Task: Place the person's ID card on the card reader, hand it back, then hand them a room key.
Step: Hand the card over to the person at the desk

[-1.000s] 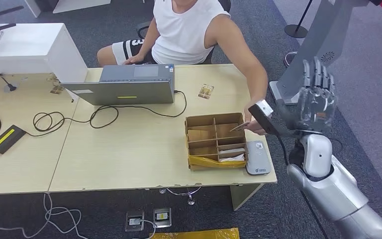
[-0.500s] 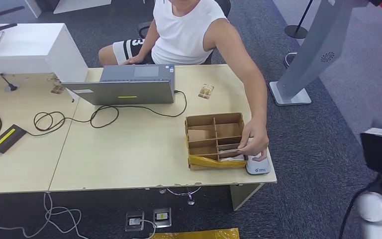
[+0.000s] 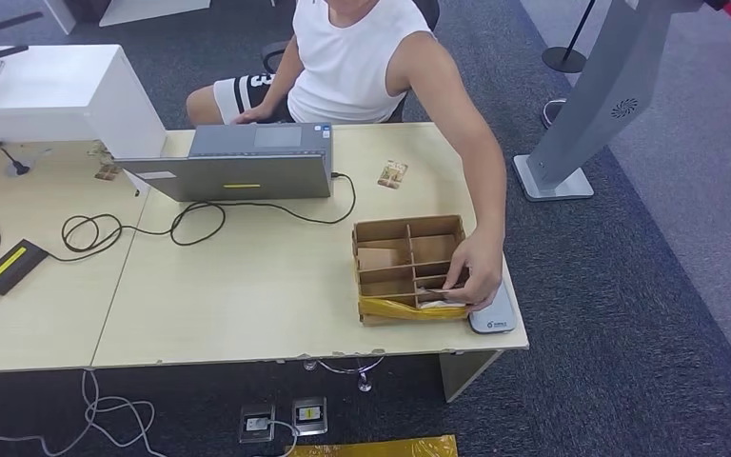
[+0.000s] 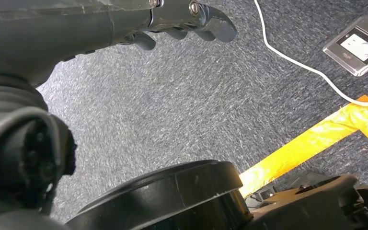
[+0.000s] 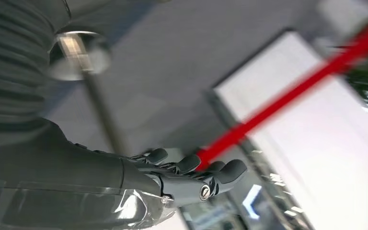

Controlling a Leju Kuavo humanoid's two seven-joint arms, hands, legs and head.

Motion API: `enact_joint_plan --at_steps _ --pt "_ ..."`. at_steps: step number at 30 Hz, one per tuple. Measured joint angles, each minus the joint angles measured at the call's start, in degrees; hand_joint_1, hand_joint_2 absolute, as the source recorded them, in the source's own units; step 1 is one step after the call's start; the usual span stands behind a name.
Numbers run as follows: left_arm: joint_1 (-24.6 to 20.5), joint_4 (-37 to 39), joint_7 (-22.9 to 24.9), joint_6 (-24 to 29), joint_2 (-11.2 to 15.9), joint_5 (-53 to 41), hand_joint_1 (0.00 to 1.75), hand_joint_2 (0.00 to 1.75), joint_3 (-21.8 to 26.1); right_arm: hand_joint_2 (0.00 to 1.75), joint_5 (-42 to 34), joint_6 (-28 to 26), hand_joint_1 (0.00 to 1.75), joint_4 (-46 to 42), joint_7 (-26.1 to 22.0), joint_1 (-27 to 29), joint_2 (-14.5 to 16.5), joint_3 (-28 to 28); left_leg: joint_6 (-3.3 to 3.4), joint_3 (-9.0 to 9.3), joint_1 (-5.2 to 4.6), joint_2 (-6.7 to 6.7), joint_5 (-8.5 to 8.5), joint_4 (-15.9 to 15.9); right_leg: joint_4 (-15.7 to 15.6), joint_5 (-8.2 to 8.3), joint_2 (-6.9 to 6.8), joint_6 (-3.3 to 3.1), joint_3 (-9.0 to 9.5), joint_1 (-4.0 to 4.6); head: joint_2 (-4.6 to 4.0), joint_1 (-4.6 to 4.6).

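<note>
Gone from the head view since half a second ago is the robot's right arm, which then showed at the lower right edge; the person's hand (image 3: 474,276) has crept a little along the cardboard tray (image 3: 409,269) and now rests over its near right compartments, just beside the grey card reader (image 3: 495,314). Head view: tray and reader sit together at the desk's right end, probably so cards lie within the robot's reach and the person's alike; an open laptop (image 3: 238,162) stands further back in front of the person. Whether the hand holds the ID card or a room key I cannot tell; pale slips show in the tray under the fingers, too small to name, and the hand covers part of the reader. Left wrist view: left hand (image 4: 172,19) hangs over carpet, fingers curled inward with nothing in them, beside a white cable (image 4: 306,67) and a floor socket (image 4: 359,45). Right wrist view: right hand (image 5: 187,177) points up into a blurred room, fingers loosely apart and bare, holding nothing; the background is too smeared to read. Judging by this, neither handover is under way.
</note>
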Motion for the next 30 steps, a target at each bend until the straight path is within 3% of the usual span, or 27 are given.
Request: enact_joint_plan --at_steps 5,8,14,18,22,30 --pt "0.0 0.1 0.0 0.0 -0.2 -0.1 0.00 0.00 1.1 1.75 2.7 0.0 0.00 13.7 11.6 1.8 3.0 -10.3 -0.12 -0.01 0.05 0.15 -0.10 0.0 0.1 -0.03 0.22 -0.04 -0.03 0.03 0.00 -0.05" --pt "-0.1 0.1 0.2 -0.1 -0.2 1.7 0.00 0.00 1.4 1.75 5.5 0.0 0.00 21.3 14.8 2.0 4.4 -14.0 -0.18 0.04 0.11 0.24 -0.13 0.0 0.1 -0.05 0.30 -0.07 -0.02 0.09 0.00 -0.04" --pt "-0.1 0.1 1.3 -0.6 -0.2 3.5 0.00 0.00 1.4 1.75 9.9 1.0 0.00 36.5 17.3 2.0 5.6 -16.8 -0.19 0.04 0.16 0.23 -0.11 0.0 0.1 -0.05 0.20 -0.08 0.05 0.14 0.00 -0.03" --pt "-0.2 0.1 2.4 -0.6 0.0 4.7 0.00 0.00 1.2 1.75 13.3 6.9 0.00 44.7 18.0 1.9 4.7 -17.1 -0.19 0.04 0.15 0.21 -0.11 0.0 0.1 -0.04 0.17 -0.08 0.06 0.13 0.00 -0.03" --pt "-0.4 0.1 3.6 -0.5 0.4 4.9 0.00 0.00 0.8 1.75 15.9 10.8 0.00 49.9 19.0 1.6 3.2 -17.1 -0.18 0.04 0.15 0.20 -0.11 0.0 0.1 -0.04 0.15 -0.08 0.08 0.12 0.00 -0.01" --pt "-0.6 0.0 4.2 0.0 0.8 5.6 0.00 0.00 -0.2 1.75 18.0 12.9 0.00 55.6 21.9 1.5 2.8 -17.1 -0.19 0.04 0.15 0.20 -0.11 0.0 0.1 -0.04 0.15 -0.08 0.08 0.13 0.00 -0.03"
